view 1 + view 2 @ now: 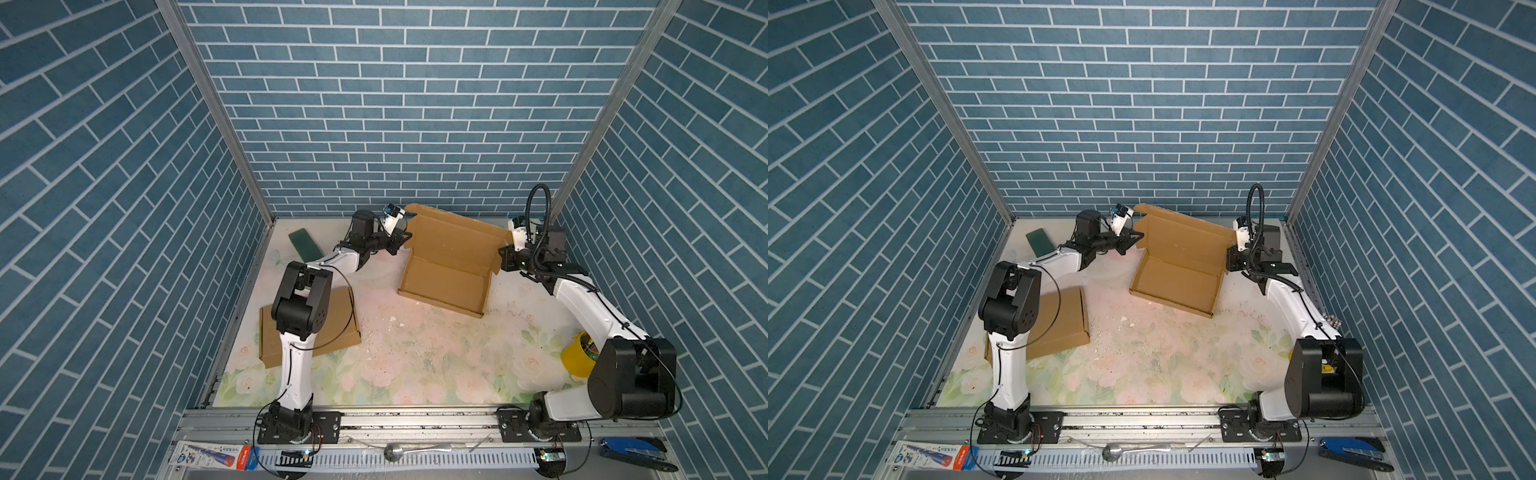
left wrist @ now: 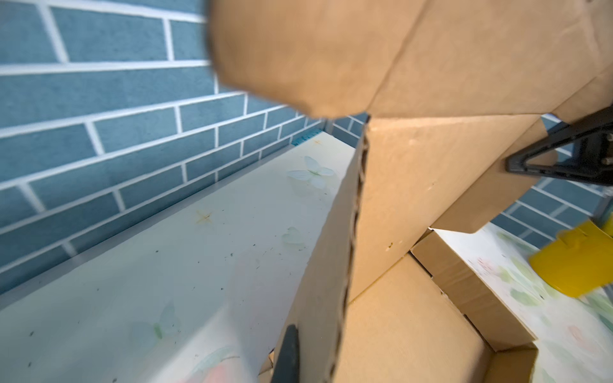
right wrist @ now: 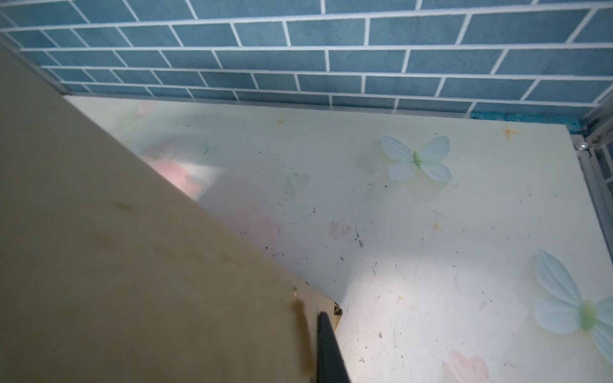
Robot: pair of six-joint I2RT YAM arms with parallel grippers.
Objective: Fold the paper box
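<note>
Risk: each grip bears on a thin cardboard edge — unequal pull from the two sides can tear it, skew the lid (image 1: 453, 235) or drag the box (image 1: 446, 286) across the table (image 1: 415, 357); the box lies far centre, lid raised; the left gripper (image 1: 404, 242) is closed tight on the lid's left edge, the right gripper (image 1: 503, 257) on its right edge; the box sits between them.

The paper box (image 1: 449, 266) is sitting open toward the back of the table (image 1: 415, 374), with its lid standing behind its tray. The left gripper (image 1: 401, 243) is gripping its left edge and the right gripper (image 1: 503, 259) its right edge. A closed carton (image 1: 336, 328) is lying front-left under the left arm, with a slab (image 1: 305, 245) behind it. A cup (image 1: 575, 357) is sitting far right.
</note>
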